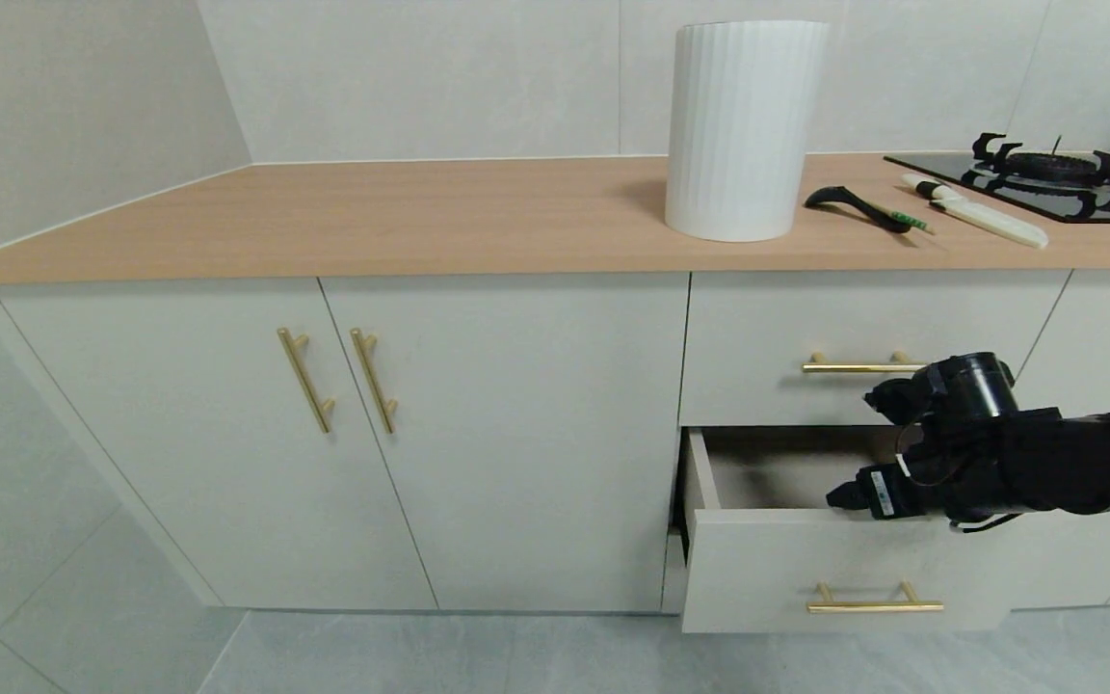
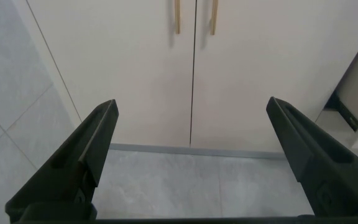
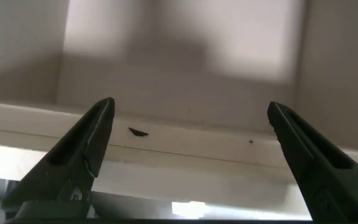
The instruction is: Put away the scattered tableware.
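White ribbed canister (image 1: pixel 743 130) on wooden countertop (image 1: pixel 372 212), gas hob (image 1: pixel 1046 173) at right

A wooden countertop (image 1: pixel 420 212) bears a white canister (image 1: pixel 743 130), black utensil (image 1: pixel 854 207) and white knife (image 1: pixel 984 220). All sit above the fingers (image 3: pixel 86 155) of the right gripper (image 3: pixel 190 106).

open drawer (image 1: pixel 806 559) gaping upward, upper drawer front (image 1: pixel 854 323) close above, tall canister (image 1: pixel 743 130) just beside ladle (image 1: pixel 854 205)

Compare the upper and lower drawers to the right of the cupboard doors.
The upper drawer is fully shut, while the lower drawer is pulled well out. The lower drawer's side wall and inside show from above, while the upper drawer's inside is hidden. Both have pale flat fronts and horizontal gold bar handles.
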### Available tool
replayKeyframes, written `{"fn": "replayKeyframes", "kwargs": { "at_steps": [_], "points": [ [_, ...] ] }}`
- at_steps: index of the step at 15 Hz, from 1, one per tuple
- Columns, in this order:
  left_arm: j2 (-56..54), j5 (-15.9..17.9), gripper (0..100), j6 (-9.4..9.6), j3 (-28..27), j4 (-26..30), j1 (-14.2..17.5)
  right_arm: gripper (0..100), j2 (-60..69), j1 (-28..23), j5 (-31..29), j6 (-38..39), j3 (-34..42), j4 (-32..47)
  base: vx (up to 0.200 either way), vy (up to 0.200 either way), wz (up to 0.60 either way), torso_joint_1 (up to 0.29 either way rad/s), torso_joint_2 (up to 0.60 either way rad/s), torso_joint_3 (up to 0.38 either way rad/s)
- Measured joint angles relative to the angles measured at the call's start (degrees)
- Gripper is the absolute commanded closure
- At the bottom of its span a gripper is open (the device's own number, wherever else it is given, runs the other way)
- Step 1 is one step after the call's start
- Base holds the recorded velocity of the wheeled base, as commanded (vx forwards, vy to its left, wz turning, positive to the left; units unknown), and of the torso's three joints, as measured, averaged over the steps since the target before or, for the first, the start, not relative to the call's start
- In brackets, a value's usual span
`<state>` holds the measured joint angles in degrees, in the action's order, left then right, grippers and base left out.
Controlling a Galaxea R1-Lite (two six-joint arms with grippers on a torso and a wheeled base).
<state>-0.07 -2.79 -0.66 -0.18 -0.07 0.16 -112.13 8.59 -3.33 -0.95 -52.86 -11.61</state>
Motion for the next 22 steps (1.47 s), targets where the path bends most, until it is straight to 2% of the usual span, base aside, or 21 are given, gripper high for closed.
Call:
{"fn": "replayKeyframes", "kwargs": {
  "at_steps": [5, 15, 22],
  "points": [
    [0.00, 0.01, 0, 0.00, 0.00, 0.00, 0.00, 0, 5.90, 0.00, 0.21, -3.28, -0.91, 10.79, 0.000, 0.000, 0.00, 0.000, 0.00, 0.000],
    [0.05, 0.00, 0, 0.00, 0.00, 0.00, 0.00, 0, 3.25, 1.73, -0.55, -3.40, -1.82, 12.95, 0.000, 0.000, 0.00, 0.000, 0.00, 0.000],
    [0.07, 0.01, 0, 0.00, 0.00, 0.00, 0.00, 0, 3.41, 2.43, -2.28, -4.02, -3.80, 26.62, 0.000, 0.000, 0.00, 0.000, 0.00, 0.000]
  ]
}}
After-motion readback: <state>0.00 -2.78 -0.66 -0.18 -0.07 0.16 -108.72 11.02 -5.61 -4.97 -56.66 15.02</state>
